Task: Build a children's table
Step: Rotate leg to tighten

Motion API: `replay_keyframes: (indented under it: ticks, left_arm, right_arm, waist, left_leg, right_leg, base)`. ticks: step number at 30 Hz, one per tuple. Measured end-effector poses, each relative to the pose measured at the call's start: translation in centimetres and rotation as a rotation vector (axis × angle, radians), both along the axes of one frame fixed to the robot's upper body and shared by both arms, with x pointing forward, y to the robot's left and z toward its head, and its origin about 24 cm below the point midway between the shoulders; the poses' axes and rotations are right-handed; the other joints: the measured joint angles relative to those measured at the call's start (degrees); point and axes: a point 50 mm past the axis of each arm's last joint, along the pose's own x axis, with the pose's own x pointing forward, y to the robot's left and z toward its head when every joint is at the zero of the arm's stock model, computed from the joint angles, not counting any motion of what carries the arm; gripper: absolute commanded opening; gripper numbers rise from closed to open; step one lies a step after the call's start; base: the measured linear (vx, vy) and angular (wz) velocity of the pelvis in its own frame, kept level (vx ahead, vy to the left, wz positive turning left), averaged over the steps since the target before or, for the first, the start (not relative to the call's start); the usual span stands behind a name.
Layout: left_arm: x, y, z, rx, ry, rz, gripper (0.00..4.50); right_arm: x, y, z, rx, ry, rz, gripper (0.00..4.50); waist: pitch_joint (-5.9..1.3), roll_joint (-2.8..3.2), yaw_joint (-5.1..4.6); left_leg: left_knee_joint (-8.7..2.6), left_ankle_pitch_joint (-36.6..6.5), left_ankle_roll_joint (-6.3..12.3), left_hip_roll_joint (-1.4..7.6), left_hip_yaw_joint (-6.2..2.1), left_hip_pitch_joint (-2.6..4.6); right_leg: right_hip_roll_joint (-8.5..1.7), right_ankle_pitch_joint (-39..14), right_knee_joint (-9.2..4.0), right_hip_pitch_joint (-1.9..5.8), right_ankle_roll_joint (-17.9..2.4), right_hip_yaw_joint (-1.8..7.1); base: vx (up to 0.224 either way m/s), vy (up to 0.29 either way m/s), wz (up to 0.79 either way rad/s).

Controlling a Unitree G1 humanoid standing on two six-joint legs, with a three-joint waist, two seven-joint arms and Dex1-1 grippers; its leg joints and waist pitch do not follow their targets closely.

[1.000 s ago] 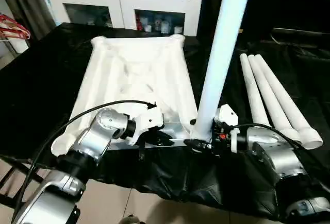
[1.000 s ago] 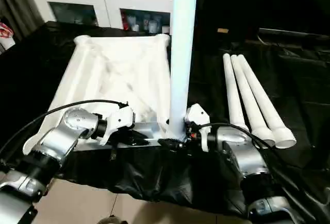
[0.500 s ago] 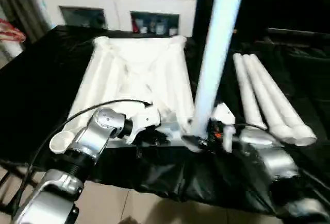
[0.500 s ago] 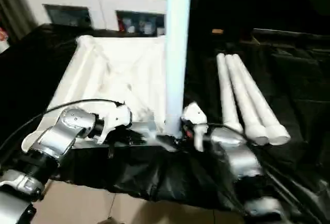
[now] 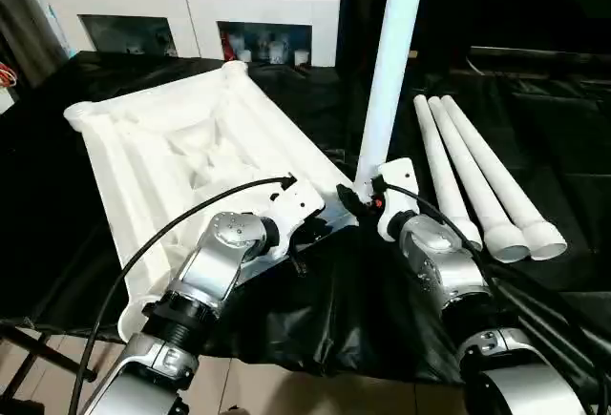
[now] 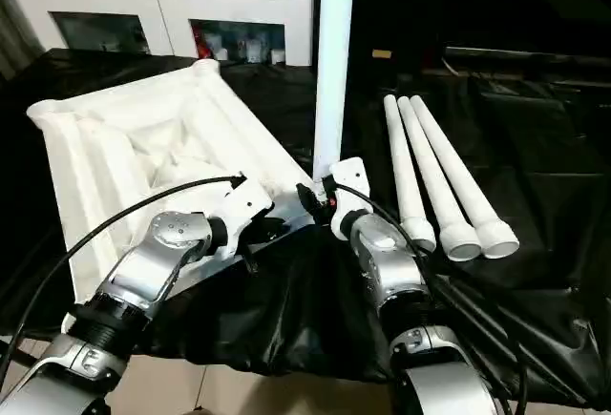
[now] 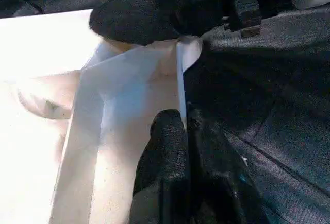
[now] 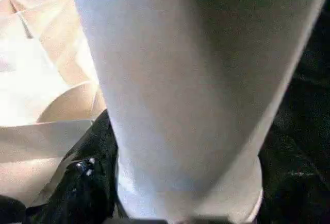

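The children's table top (image 5: 172, 153) lies upside down on the black cloth, skewed, with its far end toward the left. My left gripper (image 5: 307, 236) is shut on the top's thin near rim (image 7: 180, 80), close to the near right corner. One white leg (image 5: 387, 62) stands upright at that corner. My right gripper (image 5: 355, 196) is shut on the leg's base (image 8: 191, 90), beside the corner socket (image 8: 67, 103). Three more legs (image 5: 477, 176) lie side by side on the cloth to the right.
A white cabinet with glass doors (image 5: 191, 5) stands behind the work table. The black cloth (image 5: 363, 310) hangs over the front edge, with tiled floor (image 5: 267, 391) below. Black cables run along both forearms.
The table top has swung, its far end going left, with my left gripper still on its rim. The upright leg stayed at the corner in my right gripper. The camera has also shifted.
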Motion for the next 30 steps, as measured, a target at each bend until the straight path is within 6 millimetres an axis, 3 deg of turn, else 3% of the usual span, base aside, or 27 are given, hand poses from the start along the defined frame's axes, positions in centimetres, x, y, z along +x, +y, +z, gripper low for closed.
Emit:
replay_keyframes:
  ticks: [4,9,21,22,30]
  left_arm:
    - [-0.2,0.0,0.1,-0.001,-0.002,-0.008,0.0]
    - [-0.6,0.7,0.2,-0.006,0.009,-0.083,0.0]
    - [-1.7,3.1,0.2,0.013,0.075,-0.335,0.0]
    - [-1.8,3.2,0.3,0.017,0.078,-0.346,0.0]
    - [-2.2,4.1,0.4,0.028,0.107,-0.439,0.0]
  right_arm:
    - [-0.1,0.0,0.0,0.014,-0.004,0.031,3.82]
    - [-0.9,-0.9,-0.1,0.008,-0.025,0.175,3.82]
    - [-4.5,-3.4,0.5,0.02,0.04,0.641,3.82]
    - [-4.7,-3.4,0.5,0.017,0.046,0.663,3.57]
    - [-6.0,-3.7,0.9,0.009,0.104,0.785,3.07]
  waist:
    - [0.0,0.0,0.04]
    - [0.0,0.01,0.29]
    - [0.04,0.15,2.74]
    - [0.04,0.15,2.85]
    - [0.01,0.24,3.39]
  left_leg:
    - [0.01,0.0,0.0,0.0,0.0,-0.03]
    - [0.01,0.01,0.01,0.01,-0.01,-0.3]
    - [0.21,0.02,0.02,0.07,-0.02,-0.31]
    - [0.21,0.02,0.02,0.07,-0.02,-0.3]
    - [0.21,0.02,0.02,0.07,-0.02,-0.33]
  right_leg:
    - [0.0,0.0,0.0,-0.12,0.0,0.0]
    - [0.0,0.0,0.02,-0.37,0.0,-0.04]
    - [-0.01,0.02,0.14,-0.36,-0.02,-0.06]
    - [0.0,0.02,0.16,-0.36,-0.02,-0.06]
    - [-0.01,0.02,0.14,-0.35,-0.02,-0.07]
  base:
    - [0.0,0.0,0.0]
    - [0.0,0.0,0.0]
    - [0.0,0.0,0.0]
    - [0.0,0.0,0.0]
    - [0.0,0.0,0.0]
